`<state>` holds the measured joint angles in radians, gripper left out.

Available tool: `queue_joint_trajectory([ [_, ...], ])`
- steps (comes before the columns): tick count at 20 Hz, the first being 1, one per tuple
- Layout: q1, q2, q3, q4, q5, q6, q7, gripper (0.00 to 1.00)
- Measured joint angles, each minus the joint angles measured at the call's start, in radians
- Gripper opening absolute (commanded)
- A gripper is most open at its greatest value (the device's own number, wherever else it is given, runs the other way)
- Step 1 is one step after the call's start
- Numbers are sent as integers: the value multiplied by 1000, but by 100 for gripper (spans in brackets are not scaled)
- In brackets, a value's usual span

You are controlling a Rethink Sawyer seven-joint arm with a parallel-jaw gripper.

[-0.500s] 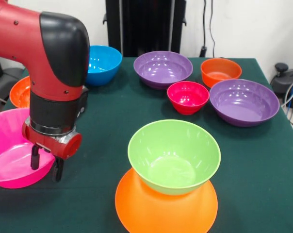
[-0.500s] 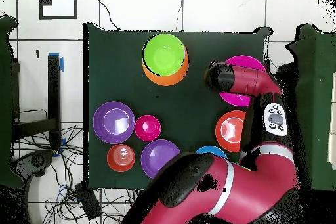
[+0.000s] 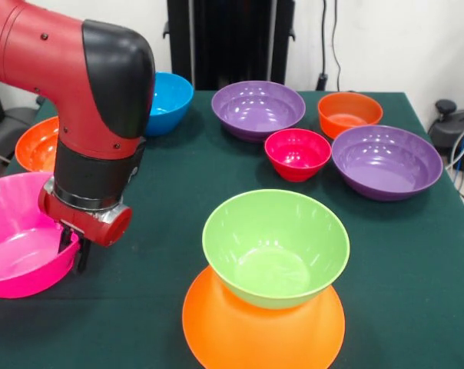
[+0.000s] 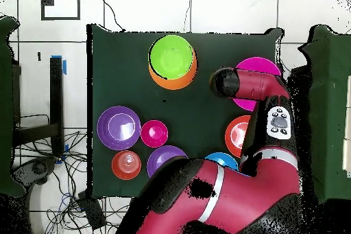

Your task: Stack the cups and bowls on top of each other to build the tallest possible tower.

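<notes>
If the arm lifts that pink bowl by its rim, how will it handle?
The pink bowl looks like thin glossy plastic, so probably light and stiff, though slick under the fingers. Gripped at one side of the rim, as the gripper now sits, it may hang tilted. Its flat base should sit steady when set down.

Pincer point(image 3: 71, 250) astride pink bowl point(image 3: 17, 246) rim

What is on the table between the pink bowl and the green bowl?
Only bare green cloth lies between the pink bowl and the green bowl in the front view; the pincer sits at the pink bowl's rim.
</notes>
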<state>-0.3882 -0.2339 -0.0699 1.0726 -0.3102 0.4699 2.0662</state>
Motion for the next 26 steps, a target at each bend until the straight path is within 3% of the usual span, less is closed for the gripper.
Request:
queue_joint_trajectory([
  [9, 2, -12, -11, 11, 46, 0, 0, 0],
  [16, 5, -93, -12, 79, 82, 11, 0, 0],
  [26, 76, -206, -68, 102, 130, 170, 0, 0],
])
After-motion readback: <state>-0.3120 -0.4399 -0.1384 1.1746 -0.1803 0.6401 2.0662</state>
